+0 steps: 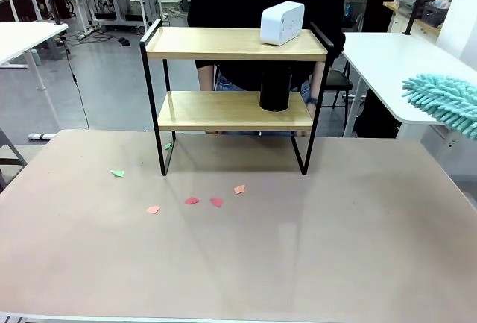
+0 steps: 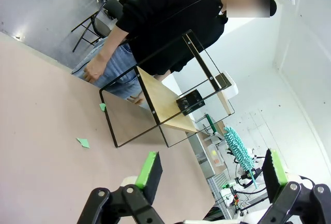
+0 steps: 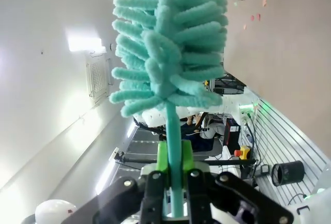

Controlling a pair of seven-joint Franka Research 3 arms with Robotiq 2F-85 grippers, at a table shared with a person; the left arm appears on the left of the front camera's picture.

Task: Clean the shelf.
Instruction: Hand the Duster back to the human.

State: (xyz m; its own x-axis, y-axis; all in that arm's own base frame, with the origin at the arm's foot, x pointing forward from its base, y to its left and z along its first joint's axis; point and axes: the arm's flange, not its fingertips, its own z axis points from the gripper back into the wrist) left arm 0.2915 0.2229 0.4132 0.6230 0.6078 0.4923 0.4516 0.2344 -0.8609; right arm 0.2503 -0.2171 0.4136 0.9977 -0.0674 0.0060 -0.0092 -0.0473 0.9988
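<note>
Shelf (image 1: 235,110) doesn't hide the black cylinder's (image 1: 275,89) top.

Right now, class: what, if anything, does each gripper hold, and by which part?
The right gripper is shut on the teal duster, gripping its thin handle just below the fluffy head. The left gripper is open, holding nothing.

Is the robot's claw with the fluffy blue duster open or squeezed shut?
Squeezed shut. The right gripper pinches the teal duster by its thin handle between both green pads.
</note>
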